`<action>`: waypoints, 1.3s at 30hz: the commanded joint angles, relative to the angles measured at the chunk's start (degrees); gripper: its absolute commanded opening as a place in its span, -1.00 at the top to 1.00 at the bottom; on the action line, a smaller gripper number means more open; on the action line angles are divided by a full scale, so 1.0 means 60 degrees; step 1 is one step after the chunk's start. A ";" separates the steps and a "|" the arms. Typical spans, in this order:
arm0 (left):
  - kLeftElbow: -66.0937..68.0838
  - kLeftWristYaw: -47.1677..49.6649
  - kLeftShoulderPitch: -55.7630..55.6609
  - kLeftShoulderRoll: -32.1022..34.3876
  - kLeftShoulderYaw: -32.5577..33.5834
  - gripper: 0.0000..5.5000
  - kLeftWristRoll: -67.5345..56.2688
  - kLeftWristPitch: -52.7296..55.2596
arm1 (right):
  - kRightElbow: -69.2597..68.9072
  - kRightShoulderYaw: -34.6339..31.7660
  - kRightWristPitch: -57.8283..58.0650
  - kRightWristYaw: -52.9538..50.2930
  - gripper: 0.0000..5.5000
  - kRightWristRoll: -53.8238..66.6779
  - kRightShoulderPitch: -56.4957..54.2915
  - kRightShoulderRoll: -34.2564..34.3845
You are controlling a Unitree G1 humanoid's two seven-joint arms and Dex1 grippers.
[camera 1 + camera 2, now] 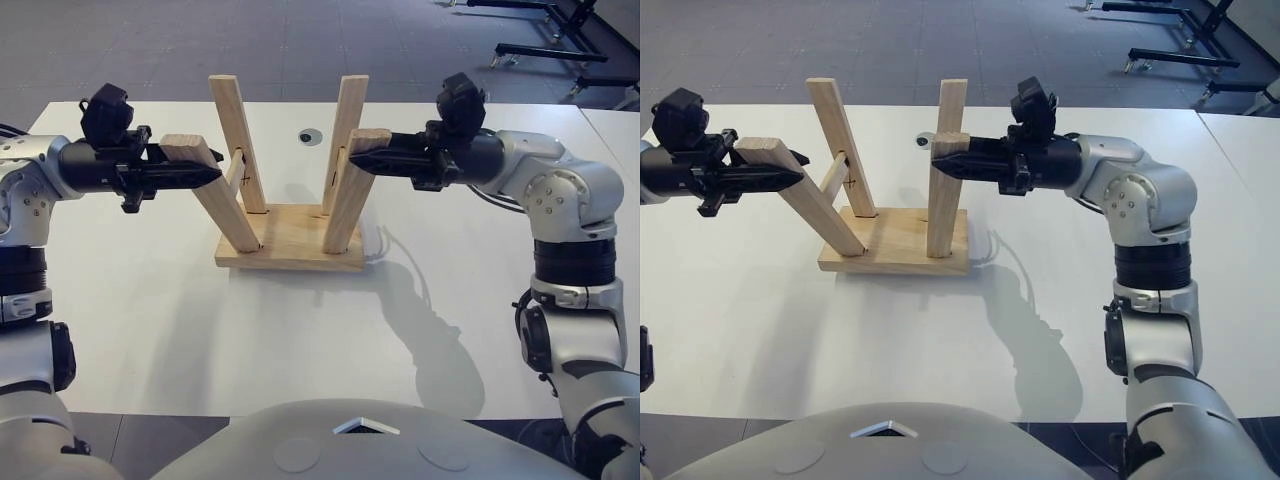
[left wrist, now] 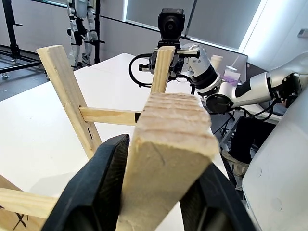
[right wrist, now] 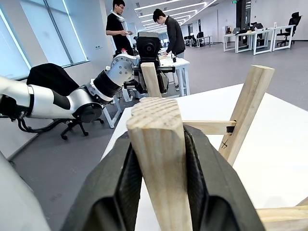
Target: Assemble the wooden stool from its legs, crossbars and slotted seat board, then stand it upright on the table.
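while the white table (image 1: 300, 350) bears the stool (image 1: 300, 232) inverted, seat board (image 1: 275, 255) flat and legs rising outward, the left gripper (image 1: 203, 171) is clamped atop the near left leg (image 1: 222, 205), the right gripper (image 1: 362, 159) atop the near right leg (image 1: 343, 205).

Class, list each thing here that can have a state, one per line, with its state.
Stool: upside down on the table.
Crossbars: fitted in place.
Left pincer: shut on near-left leg, at its top.
Right pincer: shut on near-right leg, at its top.
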 commanded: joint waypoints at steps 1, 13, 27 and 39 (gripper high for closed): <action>-0.0164 0.0429 0.0014 -0.0142 -0.0281 0.47 -0.0277 0.1068 | 0.0311 -0.0268 0.1469 -0.0576 0.60 0.0748 -0.0703 0.0094; 0.1049 0.2319 -0.0783 -0.0888 -0.0107 0.47 -0.1014 0.3704 | 0.2113 -0.1519 0.3795 -0.2194 0.60 0.1713 -0.1193 0.0631; 0.2553 0.4879 -0.1430 -0.2203 0.1395 0.47 -0.1348 0.4578 | 0.4382 -0.1339 0.4124 -0.2916 0.60 0.1181 -0.0794 0.1329; 0.2504 0.6257 -0.1093 -0.2858 0.1480 0.47 -0.1026 0.4886 | 0.6196 -0.1655 0.3602 -0.3684 0.60 0.0773 -0.0538 0.1778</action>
